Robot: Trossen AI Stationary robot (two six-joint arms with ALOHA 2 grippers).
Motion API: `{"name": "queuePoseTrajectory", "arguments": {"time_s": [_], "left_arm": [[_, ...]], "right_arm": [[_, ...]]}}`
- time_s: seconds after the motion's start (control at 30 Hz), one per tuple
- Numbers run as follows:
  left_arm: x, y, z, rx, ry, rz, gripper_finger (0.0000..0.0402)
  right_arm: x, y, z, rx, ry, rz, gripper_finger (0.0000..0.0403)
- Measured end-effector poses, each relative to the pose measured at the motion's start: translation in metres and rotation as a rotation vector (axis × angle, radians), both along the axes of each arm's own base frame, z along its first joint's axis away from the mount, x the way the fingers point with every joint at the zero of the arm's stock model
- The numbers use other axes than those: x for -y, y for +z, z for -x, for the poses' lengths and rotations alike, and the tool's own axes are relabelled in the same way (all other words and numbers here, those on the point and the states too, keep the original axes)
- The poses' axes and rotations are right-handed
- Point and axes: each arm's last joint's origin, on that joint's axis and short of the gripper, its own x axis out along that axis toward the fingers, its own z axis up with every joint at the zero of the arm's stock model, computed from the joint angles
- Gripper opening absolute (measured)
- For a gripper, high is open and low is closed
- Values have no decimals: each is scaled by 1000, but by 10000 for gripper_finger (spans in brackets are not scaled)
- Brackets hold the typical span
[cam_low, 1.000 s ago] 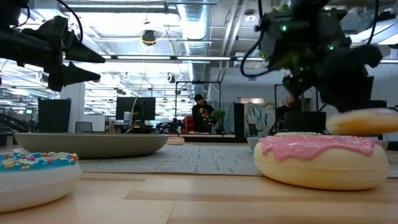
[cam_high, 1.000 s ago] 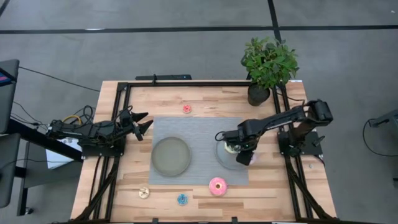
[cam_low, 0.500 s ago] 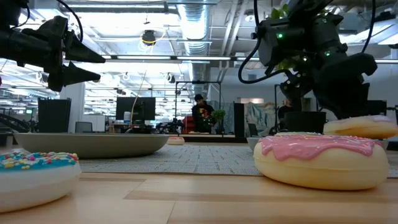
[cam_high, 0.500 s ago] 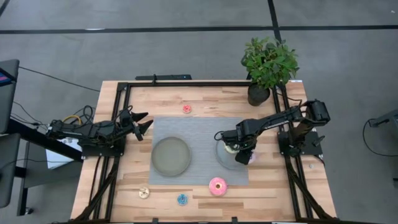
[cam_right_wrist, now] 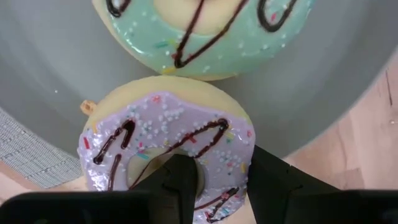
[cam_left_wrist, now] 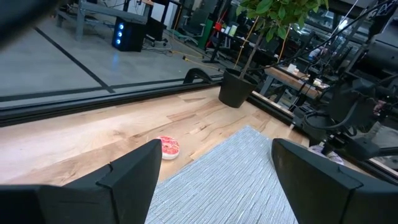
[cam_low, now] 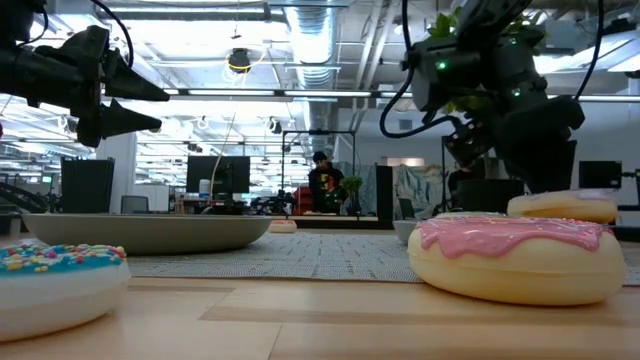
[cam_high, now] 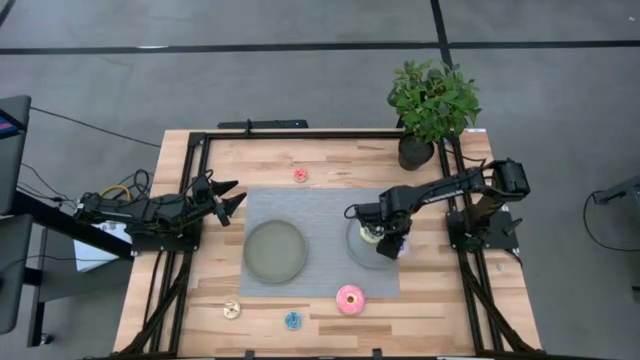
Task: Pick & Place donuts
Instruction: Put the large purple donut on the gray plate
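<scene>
Green donut (cam_right_wrist: 205,34) touching purple donut (cam_right_wrist: 168,149) in right pincer (cam_right_wrist: 214,180).

Right claw (cam_high: 388,247) lowered, fingers gripping; left claw (cam_high: 233,196) spread.

Robotics lab: ceiling ducts (cam_low: 310,40), monitors (cam_low: 225,175), workbenches.

Two grey-green plates (cam_high: 275,251) (cam_high: 360,255), grey mat (cam_high: 320,210); potted plant (cam_high: 432,105)
</scene>
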Motion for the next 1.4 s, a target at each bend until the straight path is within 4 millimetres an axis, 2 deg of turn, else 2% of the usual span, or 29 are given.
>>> {"name": "queuePoseTrajectory", "arguments": {"time_s": [1.03,1.17,1.4], "left_arm": [[0,0,0,3,0,5,298],[0,0,0,3,0,5,298],[0,0,0,4,1,6,298]], "right_arm": [[0,-1,-5,56,-7,-2,110],[0,-1,-6,63,-8,-5,125],[-1,-1,-6,65,-8,-13,183]]}}
